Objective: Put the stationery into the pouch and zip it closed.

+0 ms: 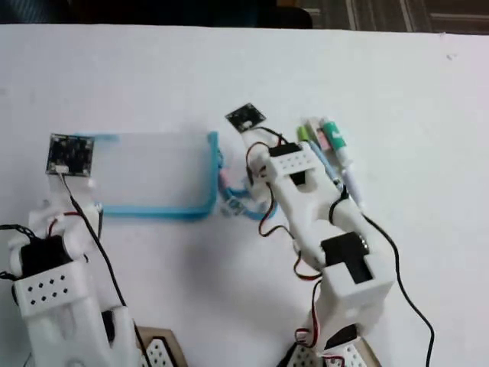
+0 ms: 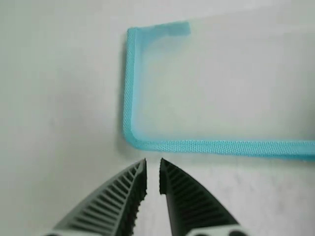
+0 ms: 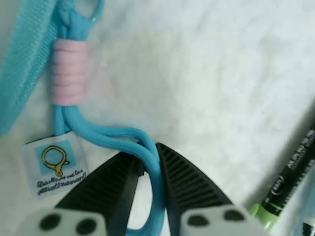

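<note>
The translucent pouch with a cyan border lies flat at mid-left of the table. Its blue zip cord, with a pink wrap and a white label, trails off the pouch's right end. My right gripper is shut on a loop of that cord. My left gripper sits just off the pouch's near left corner, fingers nearly together and holding nothing. Several pens and highlighters lie in a bunch to the right of the right arm; one green marker lies beside the right gripper.
The white table's far edge runs along the top of the high view. The left arm's body fills the near left corner and the right arm the near middle. Black and red cables hang by the right wrist.
</note>
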`<state>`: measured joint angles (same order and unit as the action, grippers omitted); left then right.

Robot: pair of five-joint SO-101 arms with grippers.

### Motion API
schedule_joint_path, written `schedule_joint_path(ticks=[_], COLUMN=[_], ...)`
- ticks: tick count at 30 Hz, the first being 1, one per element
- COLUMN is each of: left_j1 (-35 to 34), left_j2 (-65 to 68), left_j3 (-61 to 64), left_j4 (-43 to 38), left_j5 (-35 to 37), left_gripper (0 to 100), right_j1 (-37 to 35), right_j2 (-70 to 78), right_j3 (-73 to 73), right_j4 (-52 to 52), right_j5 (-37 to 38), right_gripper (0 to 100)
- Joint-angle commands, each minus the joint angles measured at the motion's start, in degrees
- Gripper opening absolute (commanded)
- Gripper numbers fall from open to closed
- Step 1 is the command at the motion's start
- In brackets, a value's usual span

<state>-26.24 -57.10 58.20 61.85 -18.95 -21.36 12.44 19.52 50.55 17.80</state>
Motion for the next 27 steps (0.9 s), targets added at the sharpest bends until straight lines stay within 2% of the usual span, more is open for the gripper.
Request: schedule_joint_path(ticks=[1, 7, 12, 15, 20, 27], left_j1=[0.48, 7.34, 7.78, 7.87, 7.87, 7.52], left_j2=[0.66, 14.99, 28.79, 35.30, 42.51, 45.67], left_j3=[-7.47, -22.77, -41.85, -54.59, -73.76, -91.16], left_j4=[-0.26, 4.48, 10.02, 14.42, 22.59, 30.86], left_j5=[7.12, 9.58, 15.21, 17.05, 18.90, 18.90], left_gripper=[8, 8, 8, 8, 8, 8], right_j1=[1.10, 0.40, -0.57, -1.45, -3.03, -7.60], right_j2=[-9.27, -27.82, -37.93, -38.64, -38.02, -31.25], right_j3=[-1.93, -3.25, -12.57, -20.04, -26.29, -42.11], right_j4=[0.31, -0.13, -0.22, -2.24, -12.18, -15.87], right_j5=[0.00, 0.00, 0.00, 0.00, 0.00, 0.00], right_gripper=[1.6, 1.6, 1.6, 1.6, 1.6, 1.6])
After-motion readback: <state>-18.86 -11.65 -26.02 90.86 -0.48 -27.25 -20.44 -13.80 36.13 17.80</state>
